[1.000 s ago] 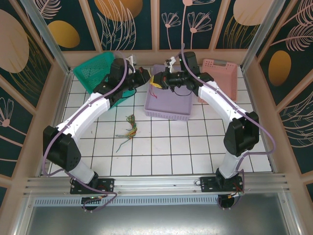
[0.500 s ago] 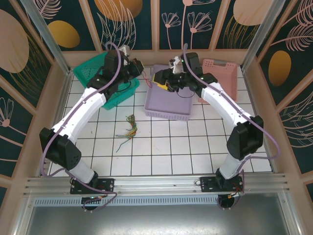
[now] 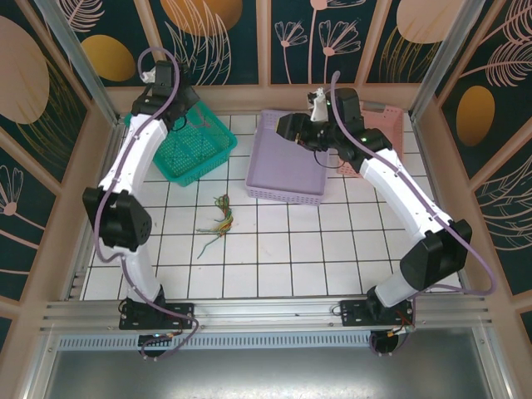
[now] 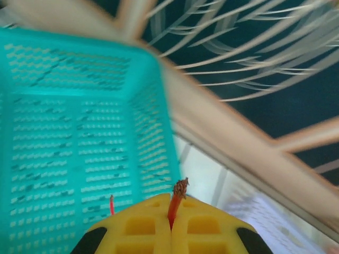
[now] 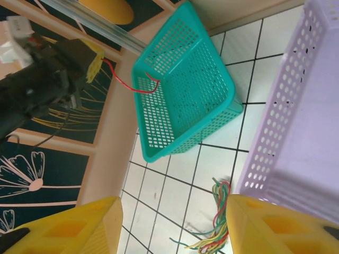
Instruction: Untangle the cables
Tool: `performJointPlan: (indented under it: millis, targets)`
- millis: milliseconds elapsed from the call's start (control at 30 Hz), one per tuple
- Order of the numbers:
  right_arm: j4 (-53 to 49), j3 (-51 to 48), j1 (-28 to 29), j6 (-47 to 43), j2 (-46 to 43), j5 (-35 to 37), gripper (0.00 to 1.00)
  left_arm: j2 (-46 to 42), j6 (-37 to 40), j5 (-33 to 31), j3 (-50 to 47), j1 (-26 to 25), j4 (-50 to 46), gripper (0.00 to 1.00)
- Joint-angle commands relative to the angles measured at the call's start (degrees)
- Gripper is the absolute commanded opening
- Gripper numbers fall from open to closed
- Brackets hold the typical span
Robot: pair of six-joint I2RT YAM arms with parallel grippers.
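The purple basket (image 3: pixel 287 179) is sitting at the far middle of the table (image 3: pixel 332 258), with the green basket (image 3: pixel 195 154) to its left. The left gripper (image 4: pixel 171 222) is hovering over the green basket, clamped together on a red cable (image 5: pixel 130 84) that is dangling to the rim. The right gripper (image 5: pixel 172 225) is hanging by the purple basket's far left corner, fingers apart and gripping nothing. The other cables (image 3: pixel 220 218) are lying bunched on the tiles, near and left of the purple basket.

Bright even light, soft shadows, top view sharp, left wrist view's teal basket (image 4: pixel 69 121) motion-blurred
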Motion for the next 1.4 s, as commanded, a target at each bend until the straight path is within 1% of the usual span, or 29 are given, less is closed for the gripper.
performJointPlan:
  millis: [0,100,200,267,300,333,367,400,467,500,567,600,667,733,833,933,1033,1100,1167,1233,1300,1333,1367]
  targets:
    - [-2.46,-0.18,-0.29,-1.43,1.40,1.04,0.54,6.85,-4.68,-5.22,7.81,2.22,-14.45,0.00]
    - [-3.22,-0.27,-0.49,-1.33,1.90,1.33,0.54,12.08,-6.27,-4.60,11.05,3.13,-17.06,0.00]
    - [-3.93,-0.29,-0.70,-1.19,2.41,1.60,0.55,15.68,-7.98,-2.40,12.01,4.42,-15.85,0.01]
    - [-4.20,-0.52,-0.84,-1.06,2.68,1.69,0.54,18.77,-9.29,-0.72,13.84,5.58,-15.23,0.03]
    - [-4.35,-0.61,-0.84,-1.00,2.81,1.77,0.55,20.68,-9.89,0.91,15.02,6.39,-14.64,0.08]
    - [-4.50,-0.62,-0.81,-0.89,2.90,1.95,0.55,22.40,-10.30,2.66,16.29,7.09,-14.04,0.16]
    - [-4.54,-0.62,-0.90,-0.80,3.00,2.12,0.55,24.45,-10.59,4.62,18.24,7.78,-13.57,0.30]
    - [-4.58,-0.70,-0.92,-0.81,3.04,2.25,0.55,26.42,-11.12,6.26,20.51,8.34,-13.30,0.41]
    - [-4.57,-0.77,-0.92,-0.88,3.05,2.54,0.55,28.98,-10.62,8.27,24.67,8.88,-12.15,0.62]
    - [-4.57,-0.79,-0.93,-0.97,3.10,2.63,0.55,29.59,-10.39,8.44,26.58,8.90,-12.14,0.70]
    - [-4.51,-0.95,-1.01,-1.15,3.21,2.66,0.55,29.00,-9.58,9.10,27.78,8.94,-9.55,0.80]
    - [-4.45,-1.10,-0.95,-1.28,3.20,2.74,0.55,27.92,-9.46,8.93,27.47,8.90,-9.29,0.82]
    - [-3.94,-1.56,-1.01,-1.48,3.18,2.96,0.55,24.60,-8.83,8.23,25.05,8.83,-8.60,0.82]
    - [-3.58,-2.05,-1.01,-2.23,3.11,3.53,0.55,19.62,-8.38,7.62,19.73,8.64,-6.46,0.82]
    - [-3.46,-3.61,-0.84,-5.03,2.66,5.56,0.53,10.57,-7.53,6.93,10.00,7.45,-2.83,0.77]
    - [-2.01,-7.40,-0.46,-8.21,1.11,7.66,0.50,3.02,-7.13,7.20,1.60,4.79,-3.12,0.72]
    - [0.39,-12.58,0.95,-10.70,-1.56,9.67,0.48,-5.40,-7.62,6.56,-10.32,-0.15,-3.61,0.68]
    - [1.53,-15.45,3.11,-12.37,-3.33,11.31,0.48,-11.70,-10.02,7.21,-20.64,-3.16,-3.36,0.65]
    - [2.59,-18.19,6.45,-14.15,-4.67,12.90,0.48,-20.54,-15.54,10.57,-33.83,-5.79,-1.09,0.64]
    - [3.79,-21.15,9.64,-15.32,-5.47,13.62,0.48,-27.61,-21.29,13.13,-44.91,-8.00,0.80,0.62]
    - [4.97,-23.58,11.98,-15.35,-5.60,13.75,0.48,-33.47,-25.85,15.94,-53.86,-9.92,3.44,0.63]
    - [5.66,-24.86,13.16,-14.87,-5.56,13.58,0.48,-35.44,-26.68,17.48,-57.47,-10.89,5.89,0.64]
    - [6.37,-25.89,13.92,-14.18,-5.50,13.30,0.48,-36.28,-25.75,18.97,-60.06,-11.81,8.26,0.65]
